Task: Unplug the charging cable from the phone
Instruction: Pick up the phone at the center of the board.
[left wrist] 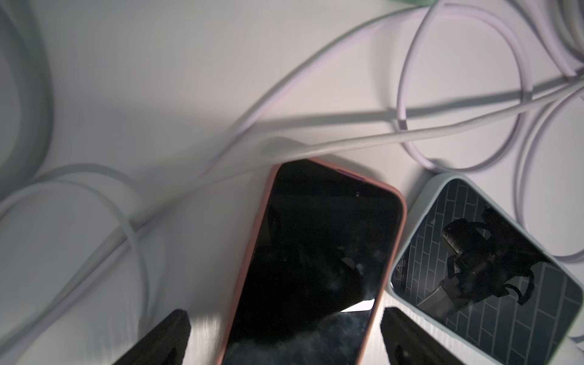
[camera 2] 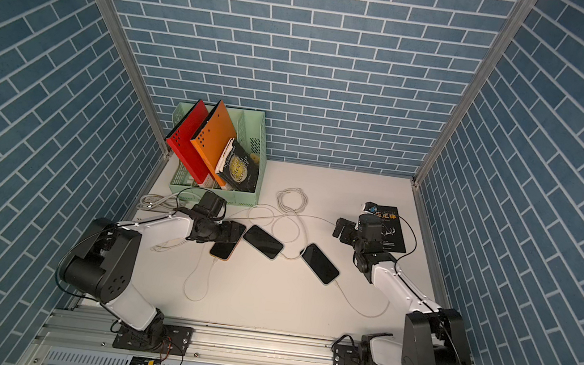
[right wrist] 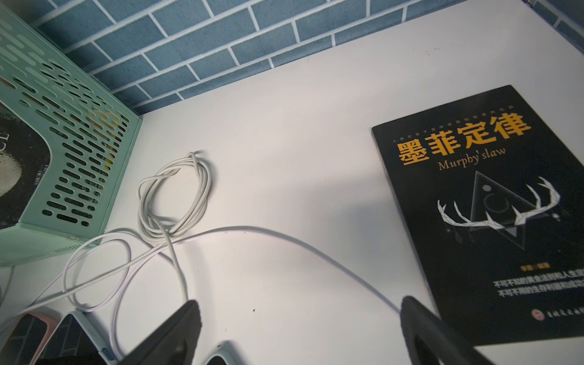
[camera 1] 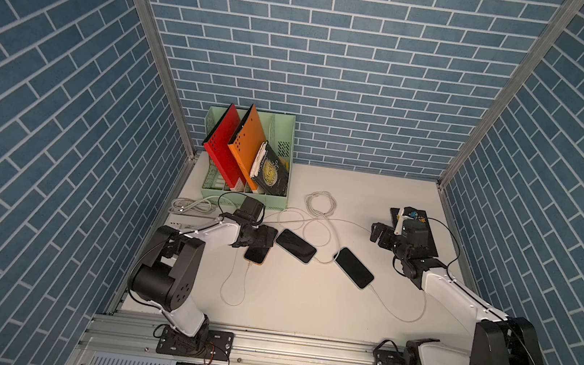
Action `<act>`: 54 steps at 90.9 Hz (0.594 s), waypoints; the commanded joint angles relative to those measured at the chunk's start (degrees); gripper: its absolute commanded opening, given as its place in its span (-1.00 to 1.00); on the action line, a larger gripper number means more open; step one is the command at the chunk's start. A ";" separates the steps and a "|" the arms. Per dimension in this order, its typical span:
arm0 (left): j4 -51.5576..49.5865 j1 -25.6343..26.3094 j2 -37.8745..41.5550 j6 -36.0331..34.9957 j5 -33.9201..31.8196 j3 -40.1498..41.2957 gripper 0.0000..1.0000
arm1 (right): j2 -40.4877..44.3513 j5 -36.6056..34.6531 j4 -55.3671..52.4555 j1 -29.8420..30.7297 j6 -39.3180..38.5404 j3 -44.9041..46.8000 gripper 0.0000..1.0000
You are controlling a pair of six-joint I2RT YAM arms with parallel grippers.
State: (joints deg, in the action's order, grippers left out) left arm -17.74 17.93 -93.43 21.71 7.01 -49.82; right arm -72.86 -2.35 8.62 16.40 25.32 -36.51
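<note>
Three dark-screened phones lie mid-table, each with a white charging cable plugged in. The pink-cased phone (camera 1: 257, 255) (left wrist: 316, 252) lies under my left gripper (camera 1: 261, 239) (left wrist: 286, 324), which is open, one finger on each side of it and apart from its edges. Its cable (camera 1: 232, 289) leaves its near end and loops toward the front. The light-cased middle phone (camera 1: 296, 245) (left wrist: 493, 268) lies beside it. The right phone (camera 1: 353, 273) has its cable (camera 1: 402, 316) curling toward the right. My right gripper (camera 1: 377, 233) (right wrist: 301, 314) hangs open above the table by the left edge of the black book with nothing between its fingers.
A green file rack (camera 1: 243, 198) (right wrist: 79, 158) with red and orange folders and a book stands at the back left. A black book (camera 1: 426, 232) (right wrist: 493, 221) lies flat at the right. A coiled white cable (camera 1: 322, 202) (right wrist: 177, 196) lies mid-back, with more cables (camera 1: 191, 207) at the left edge.
</note>
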 commanded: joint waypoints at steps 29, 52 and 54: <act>-4.89 2.36 -2.13 -2.64 -3.77 -2.31 0.99 | -0.27 -1.56 1.08 0.30 1.39 0.92 0.99; -7.01 5.00 -3.62 -2.77 -8.58 -4.28 1.00 | -2.31 -1.36 1.35 0.33 1.81 -0.14 0.99; -7.21 5.22 -3.78 -2.87 -8.94 -4.42 1.00 | -2.42 -1.35 1.38 0.30 1.90 -0.14 0.99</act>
State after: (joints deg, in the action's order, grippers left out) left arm -22.02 22.06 -96.14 19.64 1.28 -52.97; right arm -74.41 -3.18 9.21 16.40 25.45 -35.73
